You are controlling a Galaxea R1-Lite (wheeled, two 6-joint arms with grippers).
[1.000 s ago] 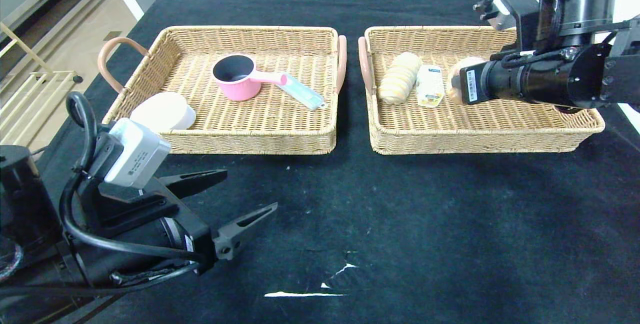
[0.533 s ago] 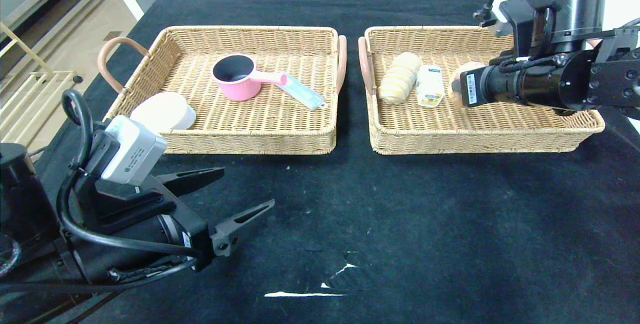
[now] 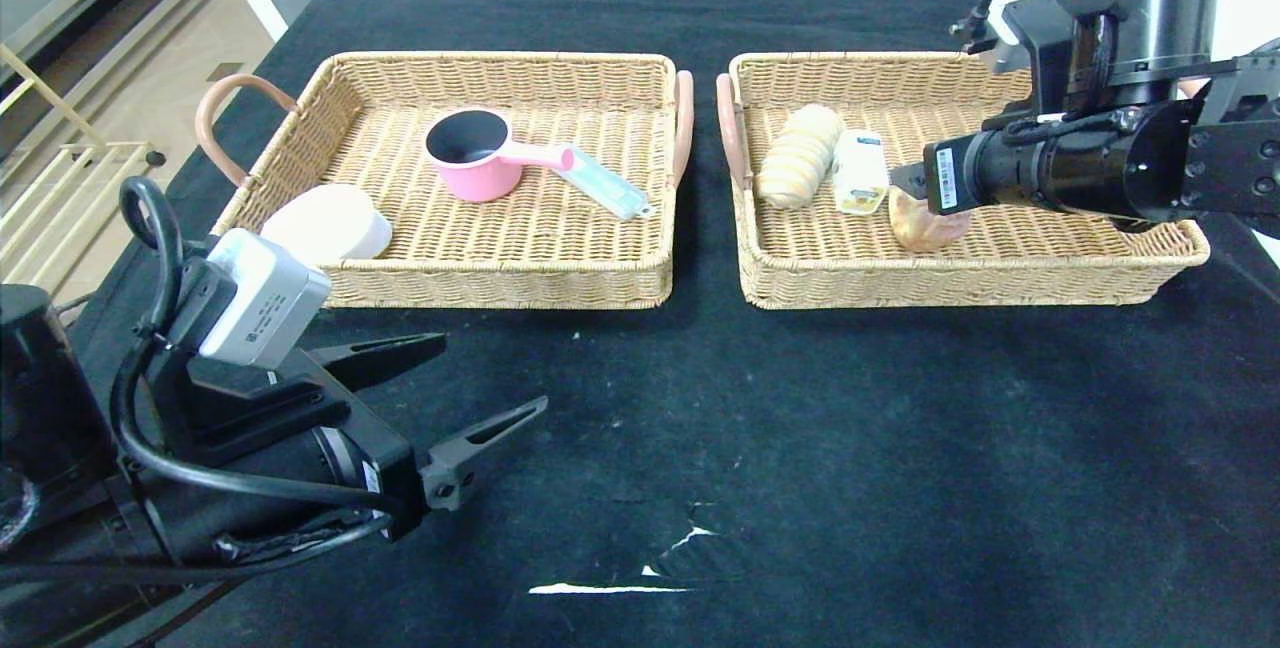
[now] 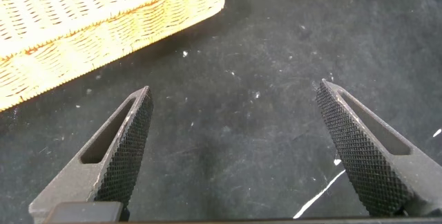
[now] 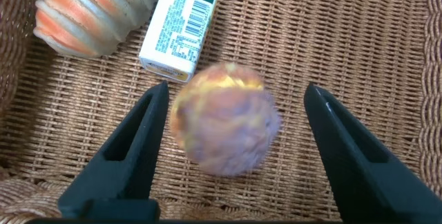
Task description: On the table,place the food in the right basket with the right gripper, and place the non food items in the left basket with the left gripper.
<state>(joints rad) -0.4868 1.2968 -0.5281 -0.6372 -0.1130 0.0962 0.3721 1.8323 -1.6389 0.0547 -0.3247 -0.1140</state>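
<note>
The left gripper hangs spread and empty over the bare black table, nearest the camera. Farther back, the left basket holds a pink pot, a white bowl and a pale blue item. The right gripper, jaws spread, hovers over the right basket with a round bun between its fingers, untouched, blurred, beside a striped roll and a white packet; the arm hides the basket's right part.

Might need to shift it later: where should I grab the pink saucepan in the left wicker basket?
Grip the pink saucepan by its straight handle, descending from above with the left gripper. The handle is narrow and lies flat toward the light blue tool; stay near the bowl end to avoid it.
</note>
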